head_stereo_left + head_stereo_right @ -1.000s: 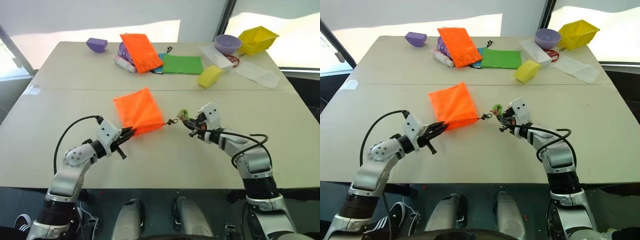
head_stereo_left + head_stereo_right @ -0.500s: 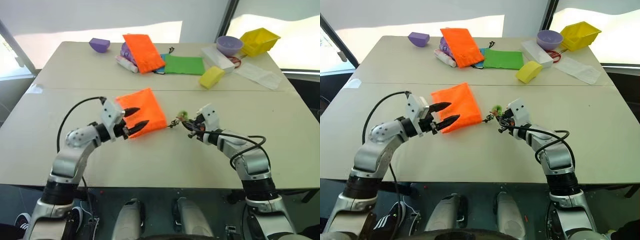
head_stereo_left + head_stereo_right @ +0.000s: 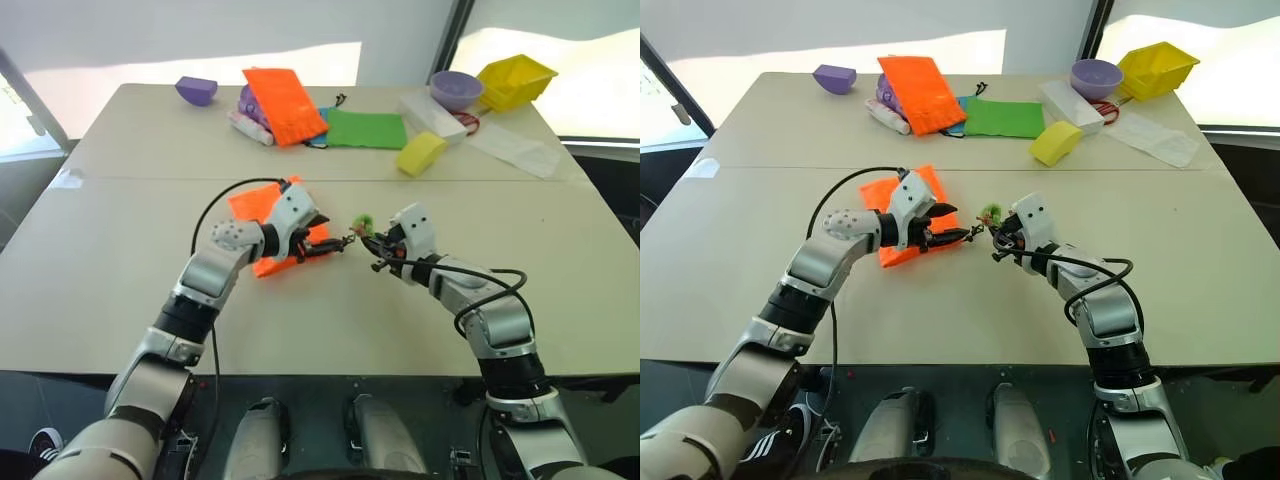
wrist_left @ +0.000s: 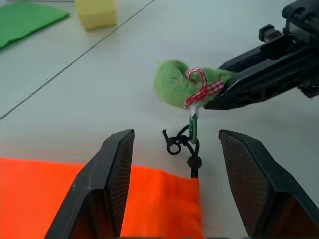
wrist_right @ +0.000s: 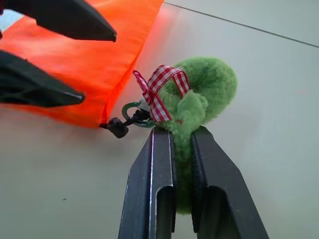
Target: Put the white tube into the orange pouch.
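Table: the broad beige tabletop [image 3: 120, 290] was kept bare at the near half for working.
Pouch: the bright orange soft fabric drawstring pouch [image 3: 250, 205] was laid flat at centre, its cord mouth turned toward 3 o'clock.
Left gripper: the left gripper [image 4: 177, 177] was held with jaws apart, empty, over the pouch's mouth edge, judged ready to spread it.
Right gripper: the right gripper [image 5: 182, 149] was clamped on the green fuzzy tuft [image 5: 207, 89], presumably anchoring the cord.
Tube: the white tube was lying at the far half, beside the purple item.
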Robot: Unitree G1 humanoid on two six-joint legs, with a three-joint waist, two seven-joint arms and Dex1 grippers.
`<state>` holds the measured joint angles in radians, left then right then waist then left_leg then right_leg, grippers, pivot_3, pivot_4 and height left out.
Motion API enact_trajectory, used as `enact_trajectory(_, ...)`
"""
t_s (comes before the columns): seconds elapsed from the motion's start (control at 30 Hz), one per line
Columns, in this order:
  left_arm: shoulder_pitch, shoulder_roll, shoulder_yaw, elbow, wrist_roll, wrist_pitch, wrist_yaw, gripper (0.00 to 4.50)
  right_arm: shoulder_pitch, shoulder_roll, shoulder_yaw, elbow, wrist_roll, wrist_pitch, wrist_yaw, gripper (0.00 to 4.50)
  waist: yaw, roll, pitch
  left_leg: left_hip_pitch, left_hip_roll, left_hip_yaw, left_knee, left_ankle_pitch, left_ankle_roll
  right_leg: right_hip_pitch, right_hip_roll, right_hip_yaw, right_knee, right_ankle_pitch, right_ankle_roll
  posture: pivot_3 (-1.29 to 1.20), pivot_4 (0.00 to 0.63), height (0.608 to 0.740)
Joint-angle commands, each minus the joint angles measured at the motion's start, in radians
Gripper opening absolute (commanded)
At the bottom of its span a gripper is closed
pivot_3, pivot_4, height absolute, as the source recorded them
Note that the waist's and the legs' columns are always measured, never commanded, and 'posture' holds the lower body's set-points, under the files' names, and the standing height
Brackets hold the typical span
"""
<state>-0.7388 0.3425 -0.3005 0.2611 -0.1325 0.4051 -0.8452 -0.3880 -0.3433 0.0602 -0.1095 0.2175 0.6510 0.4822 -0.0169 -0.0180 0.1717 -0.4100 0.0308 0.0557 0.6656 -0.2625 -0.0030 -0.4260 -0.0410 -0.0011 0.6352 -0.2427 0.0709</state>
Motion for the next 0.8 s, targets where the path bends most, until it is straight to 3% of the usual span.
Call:
enact_trajectory(0.03,-0.025,-0.011,-0.045,0.05,0.04,-0.014,-0.045,2.92,-0.002,0.005,-0.007,-0.021,-0.004,-0.036,-0.008,0.0,0.001,0.0,0.0,0.0,0.0,0.0,0.0,0.0,0.0,0.0,0.0,0.0,0.0,0.0,0.0,0.0,0.15,0.74)
enact_trajectory(0.17,-0.059,-0.023,-0.068,0.104,0.045,0.026,-0.115,2.92,0.046,0.019,0.011,-0.063,-0.012,-0.048,-0.027,0.0,0.005,0.0,0.0,-0.001,0.0,-0.001,-0.001,0.0,0.0,-0.001,0.001,-0.001,0.0,0.0,0.001,0.0,0.15,0.74)
enact_trajectory(0.4,-0.167,-0.051,-0.096,0.32,0.106,-0.066,-0.196,2.92,0.069,0.043,0.03,-0.082,-0.035,-0.057,-0.065,0.0,0.002,0.0,0.0,-0.001,0.0,0.0,0.001,0.0,0.001,-0.001,0.0,0.0,0.0,-0.001,0.001,0.0,0.15,0.74)
enact_trajectory(0.8,-0.274,-0.122,-0.087,0.56,0.175,-0.167,-0.204,2.92,0.043,0.058,0.029,-0.054,-0.053,-0.072,-0.089,0.0,0.005,0.0,0.0,-0.001,-0.001,-0.001,0.001,0.0,0.001,-0.001,0.0,0.0,0.001,-0.001,0.001,0.0,0.15,0.74)
